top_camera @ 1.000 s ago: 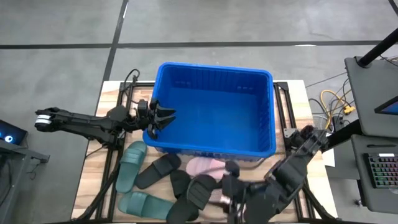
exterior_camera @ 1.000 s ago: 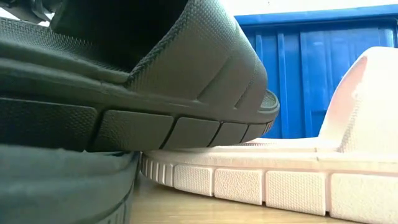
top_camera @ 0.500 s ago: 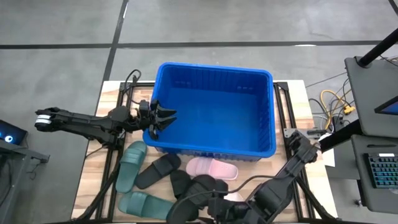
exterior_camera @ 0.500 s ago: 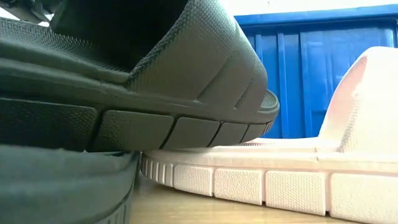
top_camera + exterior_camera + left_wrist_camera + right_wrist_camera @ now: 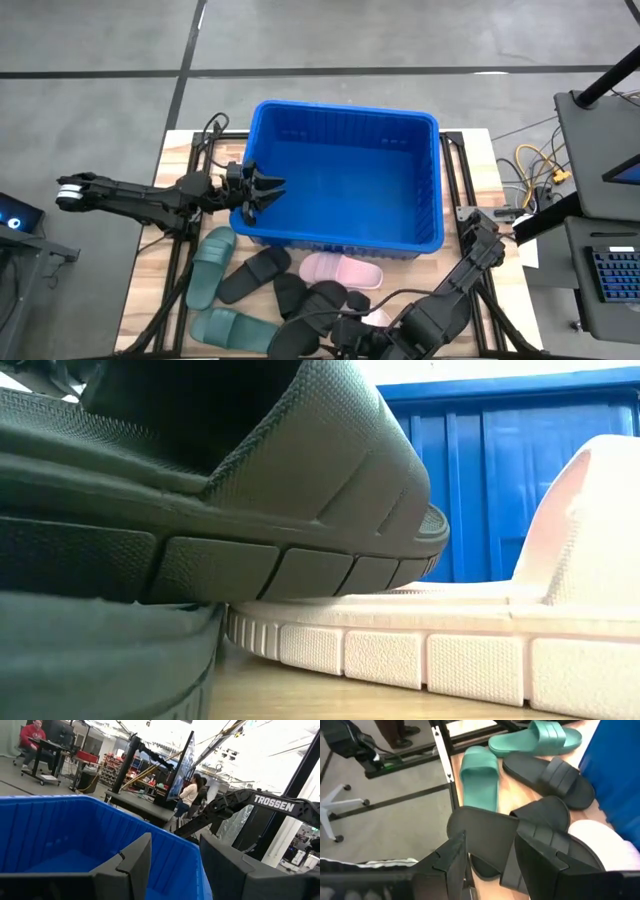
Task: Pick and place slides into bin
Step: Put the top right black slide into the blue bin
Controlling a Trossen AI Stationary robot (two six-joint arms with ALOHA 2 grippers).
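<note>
Bin: the bright blue perforated bin point(image 5: 345, 180) is seen at the middle of the wooden table point(image 5: 150, 275); no slide is seen inside it.
Left gripper: the left gripper point(image 5: 268, 189) is held over the bin's left rim, just inside the wall. Its fingers point(image 5: 135, 862) are seen parted, with only the bin's interior showing in the gap; nothing is held.
Right gripper: the right gripper point(image 5: 487, 857) is still well above the pile of slides in front of the bin's front wall. Its fingers point(image 5: 451, 857) are parted above the black slides point(image 5: 485, 835), not yet around any strap.
Slides, by the bin: all slides seen are on the table in front of the bin's front wall. A pale pink slide point(image 5: 340, 268) lies just beside that wall. Black slides point(image 5: 255, 272) are bunched near it, some overlapping. Two dark green slides point(image 5: 210, 265) lie towards the bin's front left corner.
Low view: a black slide point(image 5: 200, 500) is seen resting on a pale pink slide point(image 5: 450, 640), with the bin wall behind them.
Room beyond the bin: people point(image 5: 190, 795) are seen far off.
</note>
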